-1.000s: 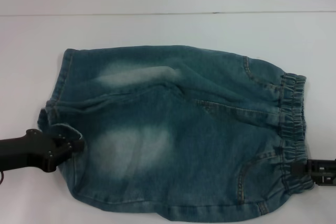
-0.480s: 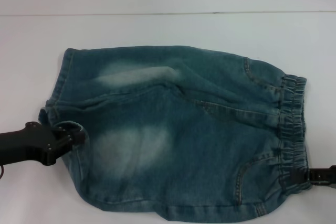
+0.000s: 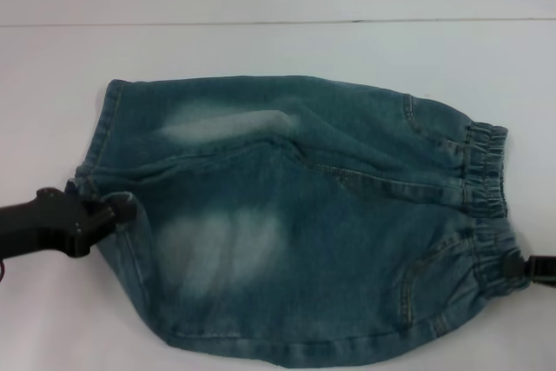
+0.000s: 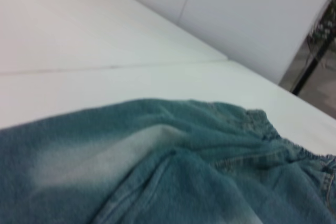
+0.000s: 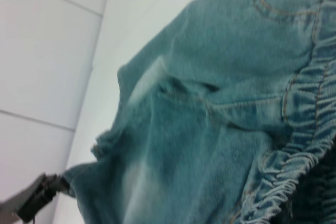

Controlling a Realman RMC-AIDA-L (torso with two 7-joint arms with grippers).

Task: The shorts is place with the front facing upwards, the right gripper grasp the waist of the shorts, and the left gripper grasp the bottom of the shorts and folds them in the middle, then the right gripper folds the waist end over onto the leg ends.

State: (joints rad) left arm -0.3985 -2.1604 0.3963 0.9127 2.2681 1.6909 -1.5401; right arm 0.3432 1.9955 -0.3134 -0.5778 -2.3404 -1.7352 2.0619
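The blue-green denim shorts (image 3: 295,215) lie front up on the white table, with the gathered waist (image 3: 486,171) at the right and the leg ends (image 3: 106,141) at the left. My left gripper (image 3: 117,212) is shut on the hem of the near leg, and the cloth bunches around its tips. At the picture's right edge my right gripper (image 3: 521,268) is closing on the near corner of the waist. The right wrist view shows the ruffled waist (image 5: 299,150) close up and the left gripper (image 5: 44,190) far off at the leg hem. The left wrist view looks across the shorts (image 4: 173,171).
The white table (image 3: 261,49) stretches beyond the shorts, with a thin seam line across its far part. White wall panels stand behind it, and a dark metal frame (image 4: 315,61) shows off the table's far corner in the left wrist view.
Both grippers have moved away from the table's near edge with the cloth. The near leg hem and the near waist corner are drawn toward the table's far side and raised, and the near edge now curves.
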